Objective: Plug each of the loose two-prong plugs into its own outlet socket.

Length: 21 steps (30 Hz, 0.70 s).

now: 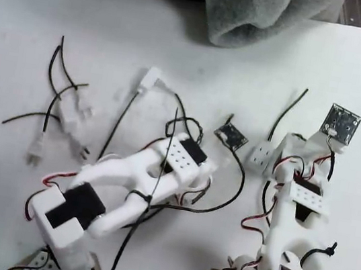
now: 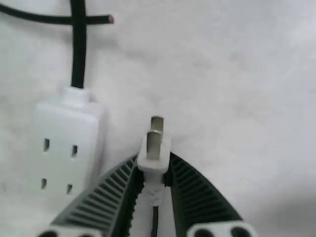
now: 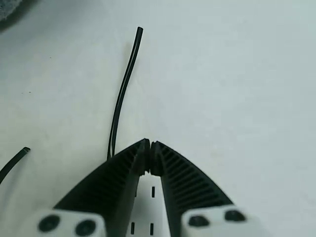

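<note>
— What sits on the white table (image 1: 37,5)?
— A grey cloth (image 1: 252,17) lies at its far edge. The right gripper (image 3: 149,145) hangs over a white socket block (image 3: 145,207), jaws pressed together on nothing. A black cable (image 3: 123,94) runs away from that block.
— And the left gripper (image 2: 154,160)?
— It is pinching a white two-prong plug (image 2: 154,150) by its body, just beside another outlet block (image 2: 66,153). Another loose plug (image 1: 35,151) lies far left. The held plug's prongs (image 2: 156,133) point outward.

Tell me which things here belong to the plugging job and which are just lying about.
Job:
plug in the left gripper
outlet block beside it
outlet socket by the right gripper

Lying about:
grey cloth
loose plug
</note>
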Each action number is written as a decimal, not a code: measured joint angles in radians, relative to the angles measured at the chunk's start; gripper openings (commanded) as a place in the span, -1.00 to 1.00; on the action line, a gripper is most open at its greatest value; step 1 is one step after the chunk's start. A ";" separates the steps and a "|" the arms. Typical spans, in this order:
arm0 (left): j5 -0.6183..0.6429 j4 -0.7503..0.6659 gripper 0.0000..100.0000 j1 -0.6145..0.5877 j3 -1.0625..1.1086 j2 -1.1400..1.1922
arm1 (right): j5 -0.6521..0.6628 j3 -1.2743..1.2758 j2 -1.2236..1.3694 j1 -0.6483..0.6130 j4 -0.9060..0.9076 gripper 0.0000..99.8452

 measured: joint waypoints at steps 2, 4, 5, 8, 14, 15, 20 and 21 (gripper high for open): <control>0.000 0.000 -0.95 0.000 0.000 0.000 | 0.000 0.000 0.000 0.000 0.000 -0.96; 0.000 0.000 -0.95 0.000 0.000 0.000 | 0.000 0.000 0.000 0.000 0.000 -0.96; 0.000 0.000 -0.95 0.000 0.000 0.000 | 0.000 0.000 0.000 0.000 0.000 -0.96; -0.032 0.000 -0.95 0.000 0.000 0.000 | 0.000 0.000 0.000 0.000 0.000 -0.96; -0.054 0.000 -0.96 0.015 0.000 0.000 | 0.000 0.000 0.000 0.000 0.000 -0.96; -0.054 0.000 -0.96 0.029 0.000 0.000 | 0.000 0.000 0.000 0.000 0.000 -0.96; -0.057 -0.017 -0.96 0.094 0.068 -0.132 | 0.000 0.000 0.000 0.000 0.000 -0.96; -0.057 -0.037 -0.96 0.094 0.100 -0.186 | 0.000 0.000 0.000 0.000 0.000 -0.96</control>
